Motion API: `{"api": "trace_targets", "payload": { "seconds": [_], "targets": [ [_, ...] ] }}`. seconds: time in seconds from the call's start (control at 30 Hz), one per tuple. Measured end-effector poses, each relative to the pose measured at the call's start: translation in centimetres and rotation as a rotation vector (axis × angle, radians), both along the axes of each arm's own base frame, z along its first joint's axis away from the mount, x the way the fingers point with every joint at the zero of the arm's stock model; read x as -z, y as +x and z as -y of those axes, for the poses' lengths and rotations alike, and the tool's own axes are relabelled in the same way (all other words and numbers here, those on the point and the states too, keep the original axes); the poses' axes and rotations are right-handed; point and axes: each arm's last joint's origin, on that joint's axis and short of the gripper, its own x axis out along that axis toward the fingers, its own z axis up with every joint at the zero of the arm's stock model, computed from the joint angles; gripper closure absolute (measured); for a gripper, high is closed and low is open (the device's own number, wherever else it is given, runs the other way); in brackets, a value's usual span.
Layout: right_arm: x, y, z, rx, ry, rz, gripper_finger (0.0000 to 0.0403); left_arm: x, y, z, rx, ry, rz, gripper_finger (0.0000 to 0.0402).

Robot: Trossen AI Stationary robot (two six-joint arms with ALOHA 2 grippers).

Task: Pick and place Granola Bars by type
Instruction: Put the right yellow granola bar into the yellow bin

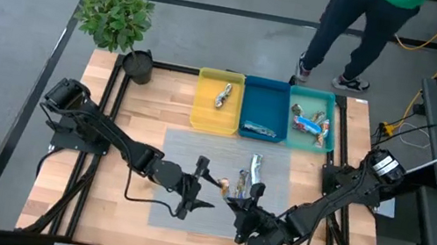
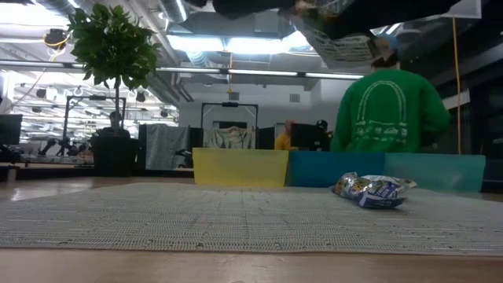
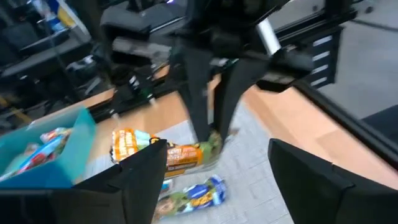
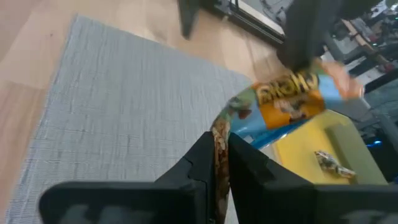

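Observation:
My right gripper (image 1: 244, 202) hovers over the grey mat's near part, shut on a red-orange granola bar (image 4: 289, 99); that bar also shows in the left wrist view (image 3: 177, 155). My left gripper (image 1: 204, 188) waits open just to its left, above the mat, touching nothing. A blue-white bar (image 1: 256, 166) lies flat on the mat, also seen in the low view (image 2: 373, 191). A silver bar (image 1: 223, 95) lies in the yellow tray, a blue bar (image 1: 258, 130) in the blue tray, and red-orange bars (image 1: 309, 124) in the teal tray. My right gripper pinches the red-orange bar by the crimped end of its wrapper (image 4: 219, 140) between its two fingers (image 3: 198, 106), which come in at a slant from the side. The bar is lifted clear of the mat and sticks out sideways from the fingers, roughly level.
Three trays stand side by side at the table's far edge: yellow (image 1: 202, 111), blue (image 1: 252, 92), teal (image 1: 333, 115). A potted plant (image 1: 116, 16) stands at the far left corner. A person in a green top (image 2: 389, 110) stands beyond the far edge. The grey mat (image 1: 187, 148) shows bare cloth on its left.

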Motion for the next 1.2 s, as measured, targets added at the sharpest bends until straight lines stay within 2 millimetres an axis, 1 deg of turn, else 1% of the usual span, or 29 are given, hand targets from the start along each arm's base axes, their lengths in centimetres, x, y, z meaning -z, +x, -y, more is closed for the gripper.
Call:
{"api": "trace_targets", "payload": {
  "seconds": [0.17,0.37,0.47,0.6,0.73,0.87,1.0,1.2],
  "targets": [
    [0.0,0.0,0.0,-0.005,0.005,-0.003,0.0360,0.0,0.0,-0.3,-0.082,0.026,0.004,0.0108],
    [0.0,-0.6,-0.8,-0.031,-0.001,-0.002,0.0360,0.0,0.0,-0.5,-0.166,0.068,0.011,0.0102],
    [0.0,-0.9,-1.1,-0.032,-0.018,0.008,0.0366,0.1,0.0,-0.6,-0.175,0.058,0.011,0.0102],
    [-0.1,-1.0,-1.1,-0.033,-0.067,0.010,0.0380,0.1,0.0,-0.4,-0.131,0.035,0.006,0.0102],
    [-0.3,-0.3,-0.7,-0.035,-0.055,0.018,0.0380,-0.2,0.1,-0.2,-0.078,-0.004,0.022,0.0102],
    [-0.6,0.6,-0.3,-0.053,-0.050,0.033,0.0376,-0.7,0.2,-0.1,-0.064,-0.032,0.071,0.0102],
    [-1.1,1.5,-0.1,-0.102,-0.051,0.047,0.0382,-0.7,0.2,-0.1,-0.064,-0.035,0.077,0.0102],
    [-1.4,1.9,0.0,-0.130,-0.078,0.061,0.0381,-0.6,0.2,-0.1,-0.065,-0.039,0.068,0.0104]
  ]
}}
